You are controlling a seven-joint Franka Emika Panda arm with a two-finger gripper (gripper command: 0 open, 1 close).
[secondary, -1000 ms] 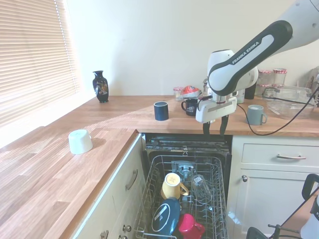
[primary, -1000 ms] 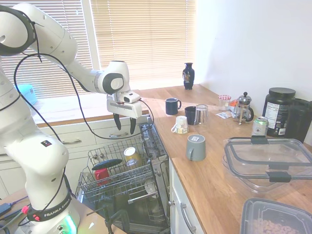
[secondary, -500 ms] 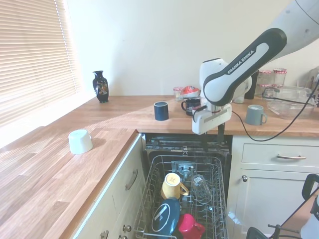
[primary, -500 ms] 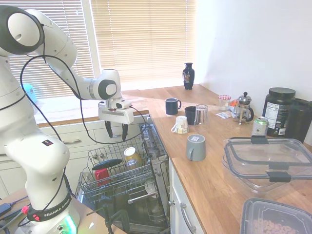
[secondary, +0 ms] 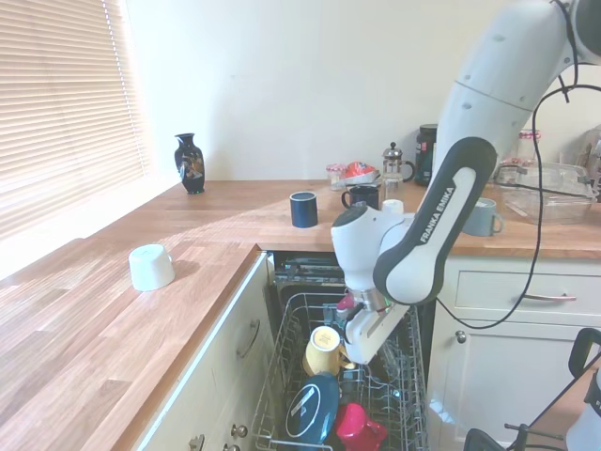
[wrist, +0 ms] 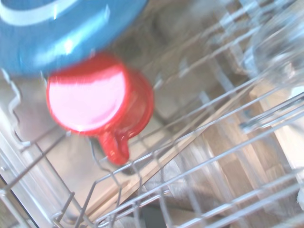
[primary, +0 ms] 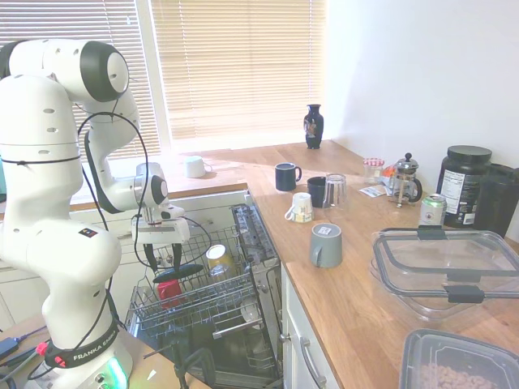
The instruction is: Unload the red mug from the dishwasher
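One red mug point(primary: 169, 290) sits upside down in the dishwasher point(primary: 207, 304) rack, wedged against a blue bowl point(secondary: 313, 406) at its 12 o'clock, a yellow mug point(secondary: 325, 349) beyond that. The claw point(primary: 163, 258) hangs just above the mug, empty, fingers fully apart. Judging from here, a descent slightly off line could strike the bowl's rim or a wire, and a pinch on the glossy, rounded wall might slip. The handle point(wrist: 113, 145) points between tines and could snag when lifted.

Blurred red mug point(wrist: 99, 105), blue dish point(wrist: 66, 28) edge-cropped
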